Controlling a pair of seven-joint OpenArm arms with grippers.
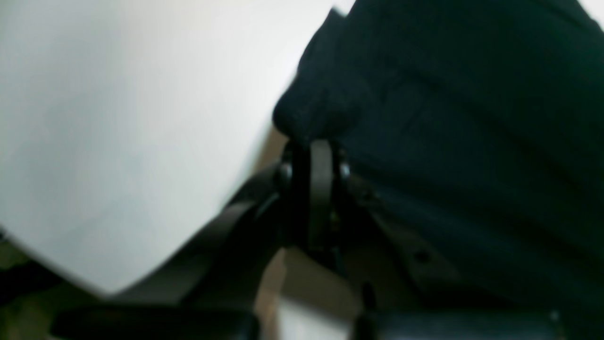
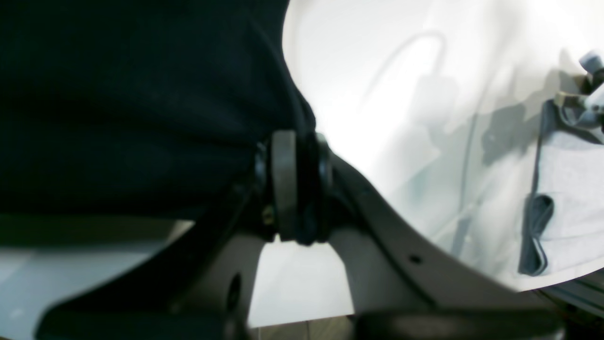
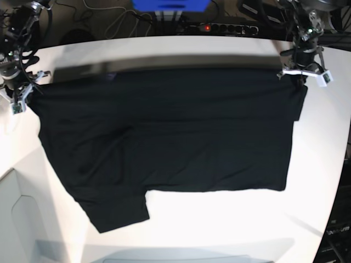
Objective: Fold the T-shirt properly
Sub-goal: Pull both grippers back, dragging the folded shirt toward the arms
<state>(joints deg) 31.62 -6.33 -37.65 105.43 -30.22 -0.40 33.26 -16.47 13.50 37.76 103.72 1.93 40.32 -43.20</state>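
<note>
Black T-shirt (image 3: 170,137) hangs stretched between your clenched left fingers (image 1: 315,141) and right fingers (image 2: 295,137); keep both corners level and taut above the white counter (image 3: 230,219).

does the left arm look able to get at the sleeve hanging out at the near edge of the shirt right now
Probably not as things stand. The left gripper is shut on a far corner of the T-shirt, while the sleeve lies at the near edge toward the opposite side. Nothing blocks it, but it would have to let go first.
</note>
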